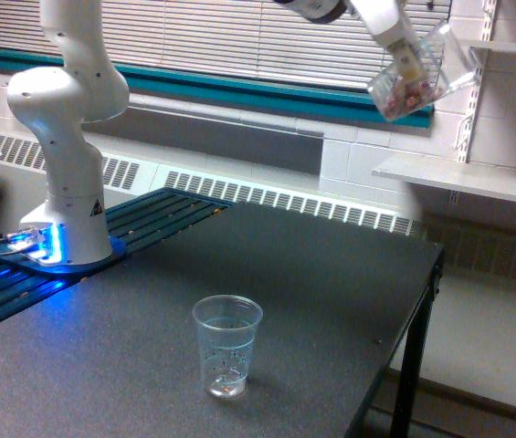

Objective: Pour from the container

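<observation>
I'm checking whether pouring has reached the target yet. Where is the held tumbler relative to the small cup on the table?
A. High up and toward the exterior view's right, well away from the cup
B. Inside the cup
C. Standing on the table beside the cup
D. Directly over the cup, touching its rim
A: the tumbler, tilted in the end effector, hangs high at the exterior view's right, far from the small cup.

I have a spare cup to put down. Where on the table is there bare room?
Most of the dark table is bare: the stretch between the small cup and the far edge, and the exterior view's right side. The exterior view's left is crowded by the robot base. The container hangs high above.
</observation>
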`<action>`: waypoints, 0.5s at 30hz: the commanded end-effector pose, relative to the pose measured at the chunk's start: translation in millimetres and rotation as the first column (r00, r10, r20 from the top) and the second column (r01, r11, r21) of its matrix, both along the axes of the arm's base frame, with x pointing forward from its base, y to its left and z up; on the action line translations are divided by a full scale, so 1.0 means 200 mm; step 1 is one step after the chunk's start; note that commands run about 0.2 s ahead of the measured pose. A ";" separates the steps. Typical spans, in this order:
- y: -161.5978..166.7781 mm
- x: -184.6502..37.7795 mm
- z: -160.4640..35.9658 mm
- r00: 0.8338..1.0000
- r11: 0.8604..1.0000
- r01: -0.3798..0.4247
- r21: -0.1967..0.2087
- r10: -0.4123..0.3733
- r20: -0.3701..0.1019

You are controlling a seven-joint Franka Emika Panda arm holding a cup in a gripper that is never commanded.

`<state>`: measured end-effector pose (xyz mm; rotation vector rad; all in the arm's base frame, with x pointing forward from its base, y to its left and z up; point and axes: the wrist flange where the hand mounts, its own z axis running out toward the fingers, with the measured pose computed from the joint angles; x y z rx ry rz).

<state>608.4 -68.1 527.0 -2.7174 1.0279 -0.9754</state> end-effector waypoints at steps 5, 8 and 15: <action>-0.27 -0.15 -0.07 0.998 0.997 0.055 -0.051 -0.054 0.016; -0.34 -0.20 -0.12 0.999 0.996 0.054 -0.066 -0.053 0.011; -0.45 -0.34 -0.25 0.998 0.995 0.056 -0.084 -0.058 -0.020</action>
